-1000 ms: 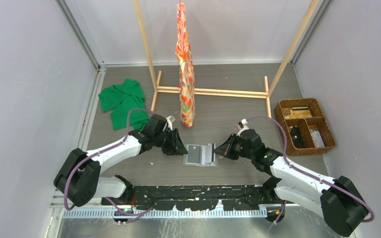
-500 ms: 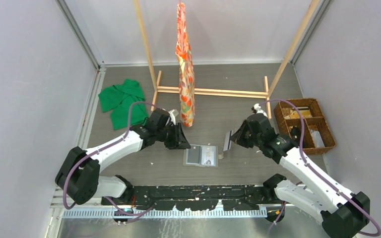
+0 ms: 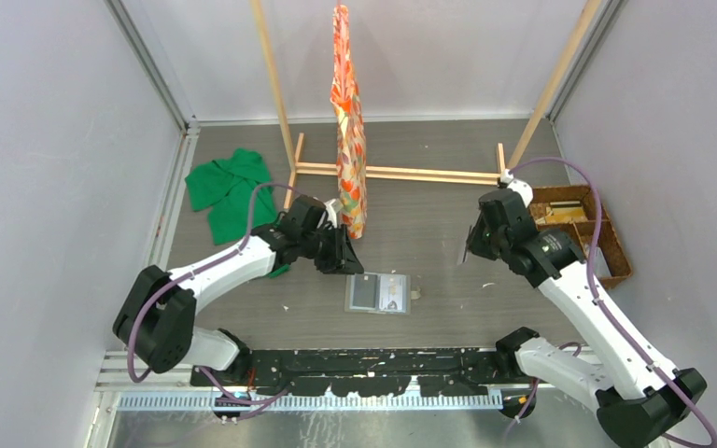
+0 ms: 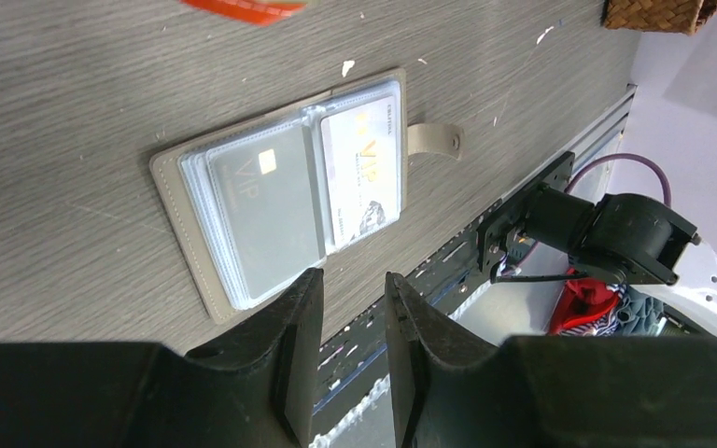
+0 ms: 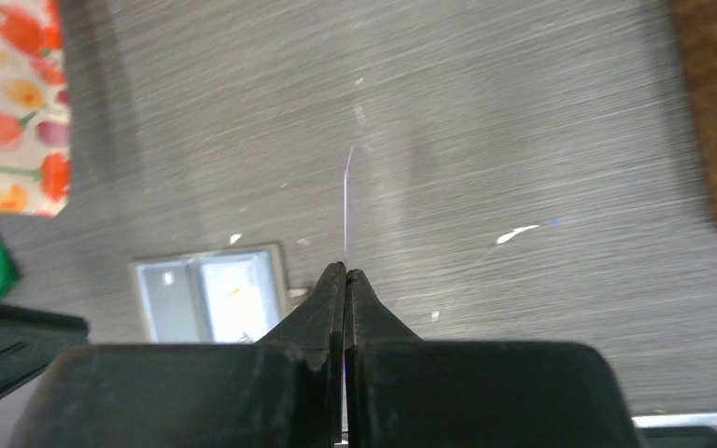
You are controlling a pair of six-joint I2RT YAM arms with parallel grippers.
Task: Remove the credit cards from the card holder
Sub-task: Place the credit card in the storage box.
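The card holder [image 3: 378, 292] lay open and flat on the grey table [image 3: 429, 224], near the middle of its front edge, between the two arms. In the left wrist view the card holder [image 4: 280, 196] showed two clear pockets: one held a grey card [image 4: 261, 201] with a small chip, the other a white card [image 4: 362, 168] with gold lettering. Its strap tab [image 4: 434, 140] stuck out from the side of the white card. At about 10 o'clock from the holder in the top view, the left gripper [image 3: 345, 261] hung just beside the holder's corner. Seen from the wrist, the left gripper [image 4: 350, 280] had its fingers partly apart with nothing between them, and they were clear of the holder. At about 2 o'clock and well apart from the holder, the right gripper [image 3: 471, 247] was raised above the table. In its own view the right gripper [image 5: 345, 275] had its fingers clenched on a thin card [image 5: 347, 201], seen edge-on and sticking straight out past the tips. Farther out at 2 o'clock sat a wicker basket [image 3: 619, 252], partly behind the right arm. A patterned fabric [image 3: 347, 121] hung from a wooden rack [image 3: 401, 173] at 12 o'clock, and a green cloth [image 3: 229, 191] lay at 10 o'clock.
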